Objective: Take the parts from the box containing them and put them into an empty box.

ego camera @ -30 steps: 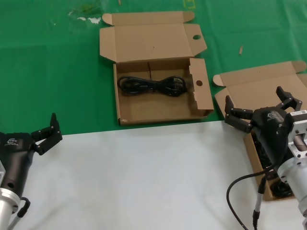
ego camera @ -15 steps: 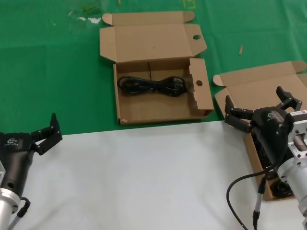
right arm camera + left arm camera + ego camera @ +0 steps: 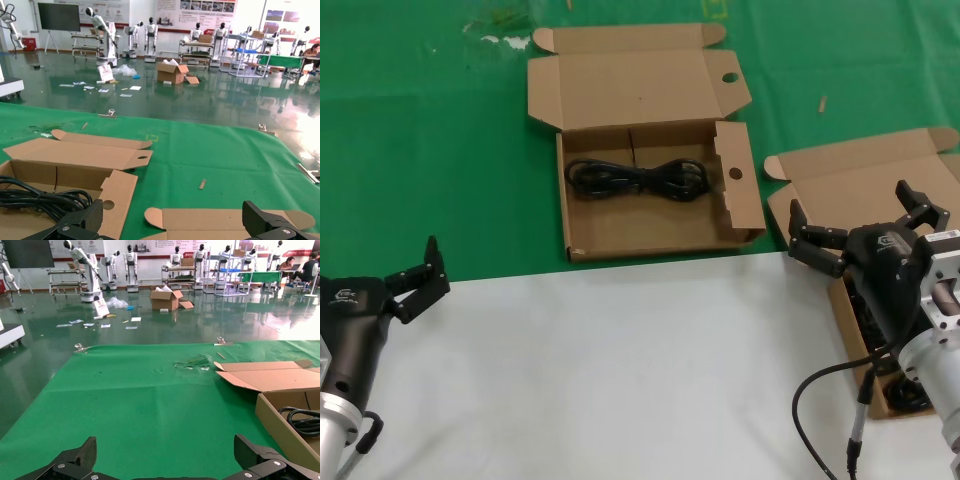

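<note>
Nothing had moved since the earlier frames: both arms and both boxes sat where they were a second before.

Right hand (image 3: 860, 225) hovered over the far edge of the plain-lidded box (image 3: 865, 180) at the right side of the desk (image 3: 620, 380), fingers spread wide, gripping nothing. Black cable bundles (image 3: 910, 395) were partly visible inside that box beneath the right arm; their count could not be told, as the arm hid most of the interior. The lid lay open, folded back toward the far side.

Left hand (image 3: 420, 275) was parked at the near left, above the line where the white sheet met the green cloth (image 3: 420, 150), fingers spread and empty, well apart from both boxes.

Box with round holes (image 3: 650, 195) stood at centre on the green cloth, lid open and folded back. One round hole showed in the lid tab, another in the right side flap. One black coiled cable bundle (image 3: 638, 178) lay across the far half of its floor, lengthwise from left wall toward right.

Right wrist view showed the same bundle (image 3: 40, 197) in the holed box and the spread fingers (image 3: 75, 225). Left wrist view showed the spread fingers (image 3: 70, 465) over green cloth, with the holed box's corner (image 3: 280, 425) to one side.
</note>
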### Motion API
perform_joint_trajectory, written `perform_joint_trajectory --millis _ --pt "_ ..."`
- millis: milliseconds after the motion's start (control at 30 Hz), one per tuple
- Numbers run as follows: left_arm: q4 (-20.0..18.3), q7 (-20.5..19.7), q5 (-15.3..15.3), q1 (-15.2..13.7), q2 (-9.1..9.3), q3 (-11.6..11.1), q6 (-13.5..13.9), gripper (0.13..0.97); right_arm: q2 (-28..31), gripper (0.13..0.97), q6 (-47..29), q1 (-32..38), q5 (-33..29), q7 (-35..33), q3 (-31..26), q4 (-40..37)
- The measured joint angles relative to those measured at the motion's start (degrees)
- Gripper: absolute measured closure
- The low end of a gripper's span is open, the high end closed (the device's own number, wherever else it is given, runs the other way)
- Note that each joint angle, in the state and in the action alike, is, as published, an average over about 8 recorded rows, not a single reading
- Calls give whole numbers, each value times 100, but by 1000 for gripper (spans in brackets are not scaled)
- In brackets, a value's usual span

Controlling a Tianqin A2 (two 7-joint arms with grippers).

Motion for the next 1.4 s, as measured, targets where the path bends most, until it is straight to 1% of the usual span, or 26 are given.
perform_joint_trajectory --millis 1400 --pt "0 0 0 0 0 0 0 132 0 129 0 0 0 0 0 0"
